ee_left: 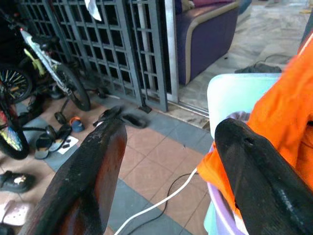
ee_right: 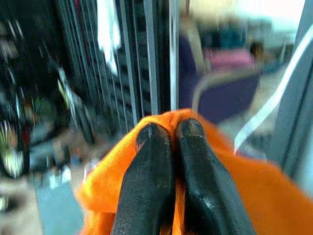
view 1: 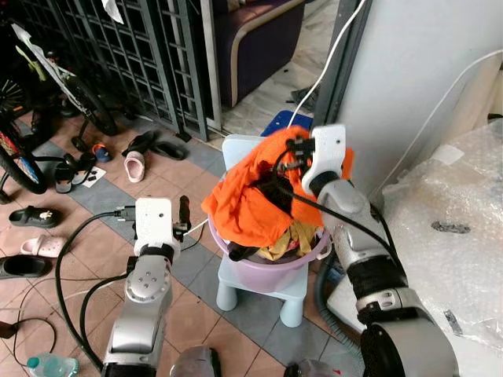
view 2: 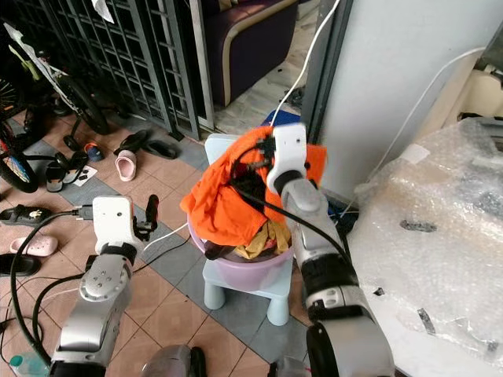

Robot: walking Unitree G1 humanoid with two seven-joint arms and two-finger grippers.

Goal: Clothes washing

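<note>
Two silver jointed arms end in white boxy wrist housings, black cables looping off them, each with long matte-black fingers (ee_left: 254, 171).

The orange garment (view 1: 251, 196) drapes over the purple basin (view 1: 275, 271), hiding most of its contents. The right wrist view's background is blurred. The bicycle (view 1: 20, 149) is cropped at far left.

Both head views look forward and down at the lilac plastic basin (view 1: 271, 267) on a pale blue stool (view 1: 292, 294). The left wrist camera faces the dark metal grille gate (ee_left: 117, 44); the right one presses close against crumpled orange cloth (ee_right: 244, 196), which all views share.
</note>
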